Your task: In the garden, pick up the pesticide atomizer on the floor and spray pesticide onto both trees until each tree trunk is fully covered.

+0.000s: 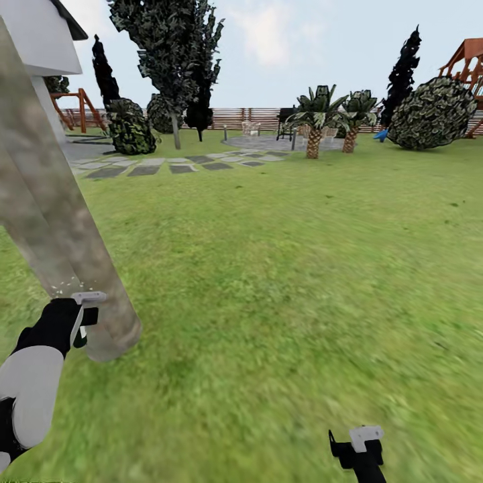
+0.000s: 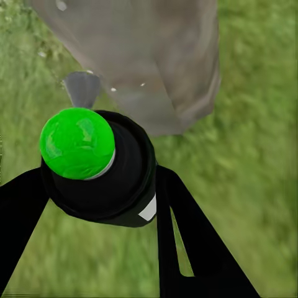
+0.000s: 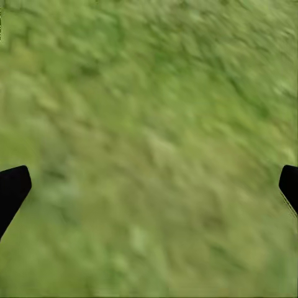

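A thick mottled grey-beige tree trunk (image 1: 74, 241) leans up the left side of the head view, its base on the grass floor (image 1: 288, 282). My left gripper (image 1: 84, 318) is shut on the pesticide atomizer (image 1: 89, 297) right beside the trunk's foot. In the left wrist view the atomizer (image 2: 99, 180) is a black bottle with a bright green cap (image 2: 77, 143) between my black fingers (image 2: 186, 230), facing the trunk (image 2: 149, 62). A few whitish pesticide specks (image 1: 64, 287) dot the bark (image 2: 115, 89). My right gripper (image 1: 355, 448) hangs open over bare grass (image 3: 149, 124).
Grey stepping stones (image 1: 168, 164) lead to a round paved patch (image 1: 268, 142) with two short palms (image 1: 314, 127). A large bush (image 1: 433, 114), dark cypress-like trees (image 1: 174, 54), a wooden fence (image 1: 248, 117) and a white house (image 1: 40, 40) ring the lawn.
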